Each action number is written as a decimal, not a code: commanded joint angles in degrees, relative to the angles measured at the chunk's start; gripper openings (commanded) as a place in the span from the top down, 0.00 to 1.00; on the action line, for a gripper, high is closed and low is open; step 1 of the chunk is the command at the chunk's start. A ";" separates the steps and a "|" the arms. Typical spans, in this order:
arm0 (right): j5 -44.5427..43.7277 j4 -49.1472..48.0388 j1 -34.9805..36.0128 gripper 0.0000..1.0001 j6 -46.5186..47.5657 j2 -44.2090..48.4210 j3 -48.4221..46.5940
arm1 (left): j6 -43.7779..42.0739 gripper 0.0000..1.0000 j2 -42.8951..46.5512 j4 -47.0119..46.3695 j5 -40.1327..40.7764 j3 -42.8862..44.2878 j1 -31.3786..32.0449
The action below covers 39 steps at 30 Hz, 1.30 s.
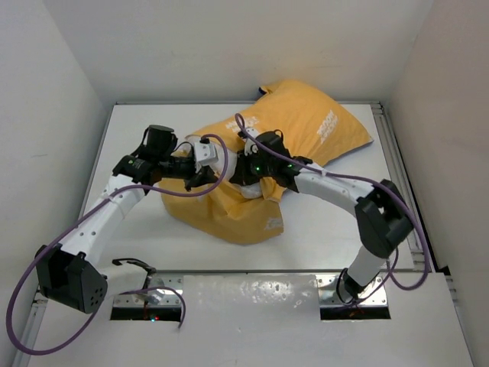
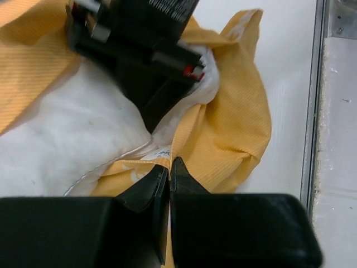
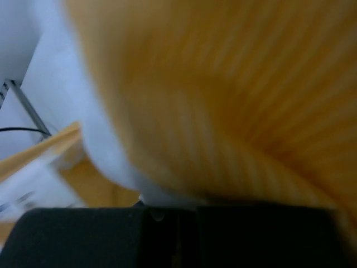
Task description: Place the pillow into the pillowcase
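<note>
You are past the halfway mark, by the look of it. The pillowcase (image 1: 306, 126) lies orange side up on the table (image 1: 137, 237), and its far half bulges plump, so most of the pillow (image 2: 61, 139) seems to be inside already. The left wrist view shows what is left: a bare white stretch of pillow sits at the mouth with orange cloth bunched around it, not drawn over it. Your left gripper (image 2: 169, 167) has its tips pressed together on the orange hem at that mouth. Your right gripper (image 2: 152, 120) is also pressed together, nosed in where white pillow meets orange cloth. Its own camera is too blurred to say which of the two it pinches, if either. The bundle lies in the middle of the table, with its long axis on a diagonal from the far right corner toward the near left. The filled, closed end points far right, and the mouth and slack cloth point back toward the arms. You have yet to pull the hem over the exposed end.
</note>
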<state>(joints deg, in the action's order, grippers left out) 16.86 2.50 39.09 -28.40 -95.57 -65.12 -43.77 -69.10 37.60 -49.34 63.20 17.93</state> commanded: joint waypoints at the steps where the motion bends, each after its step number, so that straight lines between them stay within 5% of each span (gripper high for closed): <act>1: -8.76 -1.79 -2.88 1.00 -5.78 -6.20 -0.19 | 1.14 1.00 4.85 -2.00 -10.06 3.95 0.26; 8: -9.65 1.00 -4.64 1.00 -8.95 -16.81 2.03 | 7.55 1.00 5.47 -4.20 -17.97 6.58 -2.81; 17: -11.14 16.30 -3.51 1.00 -1.76 -30.03 -18.10 | 13.54 1.00 5.29 -9.13 -15.28 6.15 -3.08; 20: -10.36 13.77 -1.57 1.00 7.46 -21.80 -11.82 | 11.17 1.00 5.21 -8.78 -3.95 3.69 -2.82; 22: -6.35 10.42 -1.82 0.90 12.81 -11.60 -8.37 | 7.83 1.00 4.85 -7.47 3.33 1.42 -2.73; 27: 6.59 16.11 -4.90 0.46 19.95 5.53 -9.92 | 6.59 1.00 5.20 -9.04 8.73 -1.76 -1.15; 30: 11.17 16.93 -5.17 0.33 20.23 9.34 -12.39 | 6.07 1.00 5.12 -9.30 8.82 -1.76 0.08; 39: 15.38 7.27 -7.18 0.37 7.33 7.77 -12.49 | 5.01 1.00 6.70 -8.08 8.65 -2.12 2.28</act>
<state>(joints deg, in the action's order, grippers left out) 27.88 15.92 33.21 -16.08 -87.70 -77.06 -37.32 -64.01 29.89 -41.39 60.82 20.16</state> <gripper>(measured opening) 0.616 0.006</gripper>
